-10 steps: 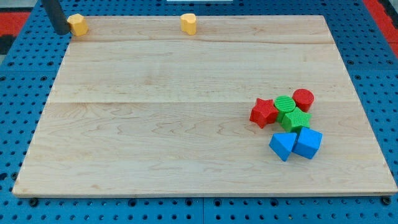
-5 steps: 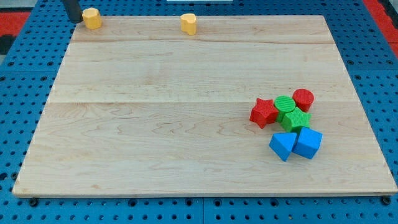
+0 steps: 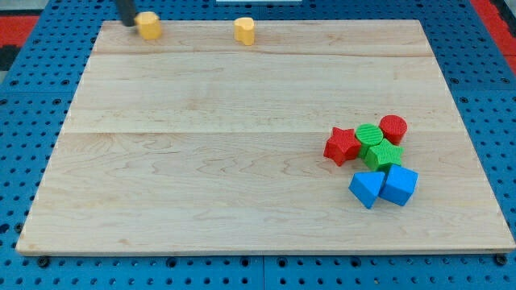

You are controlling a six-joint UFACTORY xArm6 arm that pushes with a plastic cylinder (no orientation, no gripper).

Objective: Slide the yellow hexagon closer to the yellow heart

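The yellow hexagon (image 3: 148,25) lies at the board's top edge, left of centre. The yellow heart (image 3: 244,31) stands on the same top edge, well to the hexagon's right. My tip (image 3: 129,23) is at the view's top, touching the hexagon's left side. The rod runs up out of the view.
A cluster sits at the right: a red star (image 3: 342,146), a green cylinder (image 3: 369,134), a red cylinder (image 3: 393,128), a green block (image 3: 384,155), a blue triangle block (image 3: 366,189) and a blue block (image 3: 399,184). The wooden board (image 3: 201,161) lies on a blue pegboard.
My tip has moved right along the top edge, pushing the yellow hexagon right, nearer the yellow heart. The other blocks have not moved.
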